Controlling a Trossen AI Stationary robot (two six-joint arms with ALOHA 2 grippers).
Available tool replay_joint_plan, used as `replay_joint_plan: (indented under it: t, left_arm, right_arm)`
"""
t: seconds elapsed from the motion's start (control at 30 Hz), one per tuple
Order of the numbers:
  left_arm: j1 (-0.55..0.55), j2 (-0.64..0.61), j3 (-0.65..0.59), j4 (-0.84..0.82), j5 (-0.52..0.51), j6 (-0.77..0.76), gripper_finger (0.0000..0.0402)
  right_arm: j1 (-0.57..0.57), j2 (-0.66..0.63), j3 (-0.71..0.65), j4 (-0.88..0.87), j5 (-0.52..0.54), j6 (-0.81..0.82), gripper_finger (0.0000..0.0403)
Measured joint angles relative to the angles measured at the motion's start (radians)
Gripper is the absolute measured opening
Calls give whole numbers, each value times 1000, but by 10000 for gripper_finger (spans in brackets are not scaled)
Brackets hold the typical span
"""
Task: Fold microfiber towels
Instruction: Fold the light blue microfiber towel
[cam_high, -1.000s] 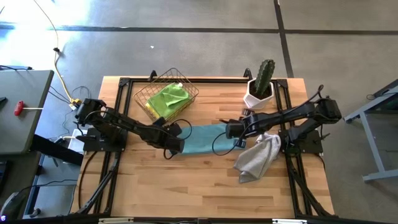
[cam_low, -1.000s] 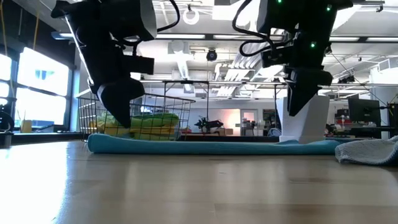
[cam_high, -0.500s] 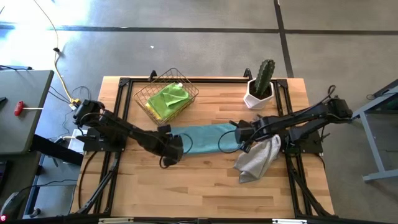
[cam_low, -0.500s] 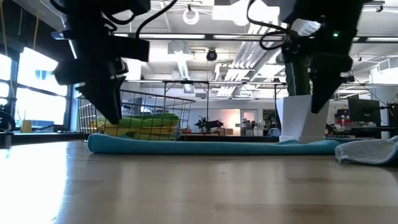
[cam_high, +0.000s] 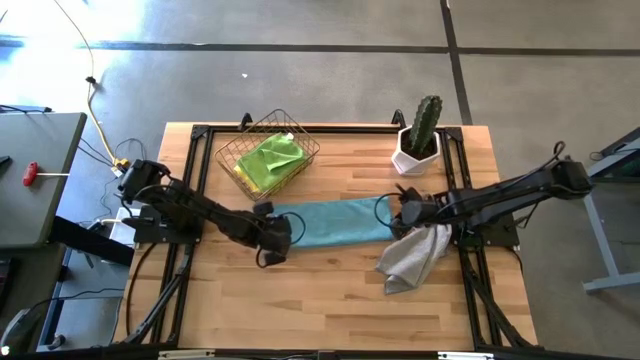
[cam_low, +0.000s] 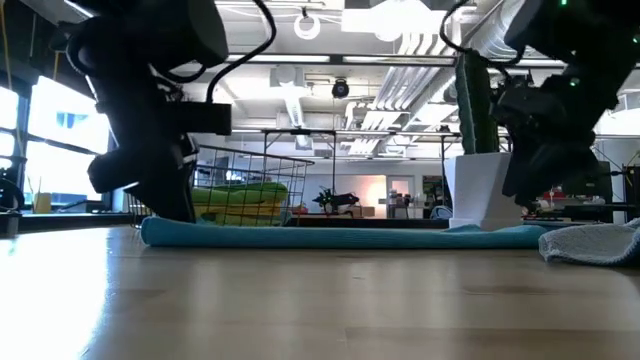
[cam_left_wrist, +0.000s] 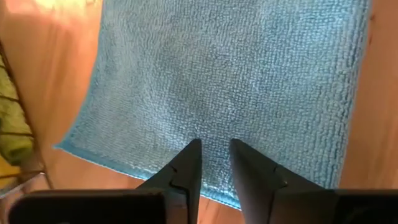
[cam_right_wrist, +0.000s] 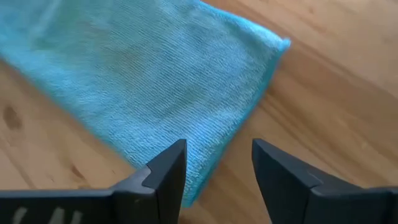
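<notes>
A light blue towel lies flat in a long folded strip across the middle of the table; it also shows in the low view. My left gripper stands low over its left end, fingers a little apart. My right gripper hangs over its right end, fingers partly open. A grey towel lies crumpled at the right. A lime green towel lies in the wire basket.
The wire basket stands at the far left of the table. A potted cactus stands at the far right. The grey towel lies just near of my right gripper. Bare wood shows along the near half of the table.
My grippers have moved over the blue towel: the left toward the table's near edge, the right toward its right edge. More of the towel's middle now shows between them. The towel itself has stayed flat where it was.
</notes>
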Motion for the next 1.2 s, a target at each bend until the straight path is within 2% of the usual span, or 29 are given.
replay_joint_plan:
  t: [0.3, 0.53, 0.77, 0.93, 1.07, 1.2]
  left_arm:
    - [-33, 5, -42, 91, 34, -110, 44]
    - [-113, 8, -43, 182, 113, -214, 33]
    - [-172, 11, -45, 230, 100, -243, 33]
    - [-177, 11, -45, 219, 86, -258, 33]
    - [-171, 11, -45, 219, 56, -258, 32]
    - [-164, 11, -45, 219, 54, -257, 32]
  right_arm:
    - [-17, 77, -51, 50, -15, 183, 225]
    - [-20, 188, -51, 172, -19, 176, 223]
    - [-23, 291, -44, 219, -2, 151, 221]
    - [-21, 294, -49, 293, -15, 131, 204]
    - [-18, 297, -53, 369, -77, 77, 176]
    - [-18, 297, -52, 374, -105, 68, 145]
